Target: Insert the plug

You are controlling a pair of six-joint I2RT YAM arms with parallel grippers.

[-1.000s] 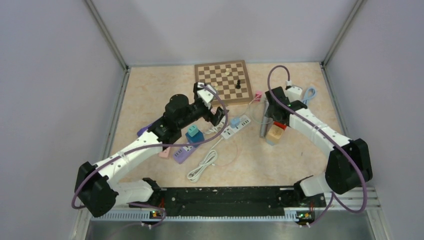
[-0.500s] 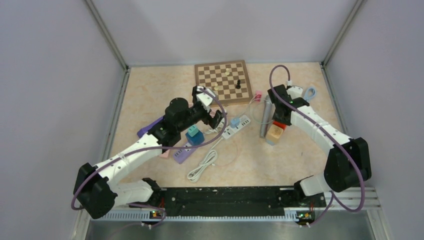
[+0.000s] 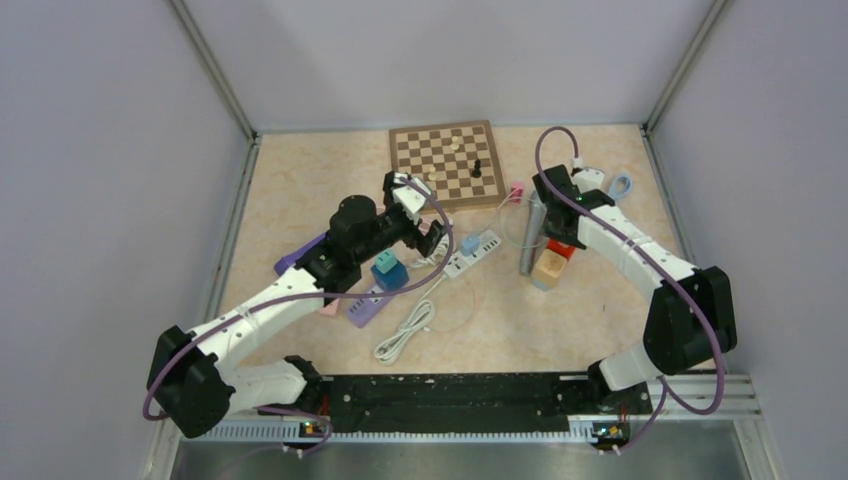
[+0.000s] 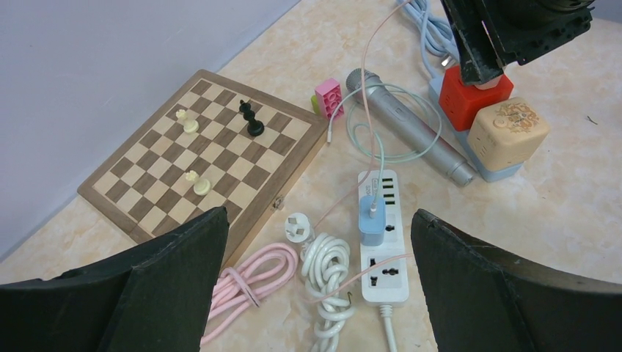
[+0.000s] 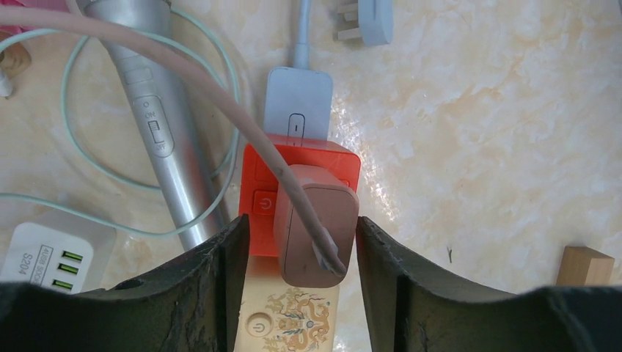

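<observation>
A pink plug (image 5: 315, 227) with a pink cable sits on top of the red cube socket (image 5: 257, 172), which is part of a row with a beige cube (image 5: 293, 323). My right gripper (image 5: 301, 224) straddles the plug from above. Its right finger is at the plug's side, and a gap shows between the plug and the left finger. In the top view this gripper (image 3: 553, 225) hangs over the red cube (image 3: 560, 250). My left gripper (image 4: 319, 214) is wide open and empty above a white power strip (image 4: 381, 275) and a coiled white cord (image 4: 330, 264).
A silver microphone (image 5: 165, 139) lies left of the cubes inside a mint cable loop. A chessboard (image 3: 447, 160) with a few pieces lies at the back. A blue adapter (image 4: 372, 220) is plugged into the white strip. A pink cable coil (image 4: 249, 282), purple strip (image 3: 365, 305) and teal block (image 3: 388, 270) lie by the left arm.
My right gripper narrowed around the pink plug, staying over the red cube. The left arm shifted slightly and stayed open.
</observation>
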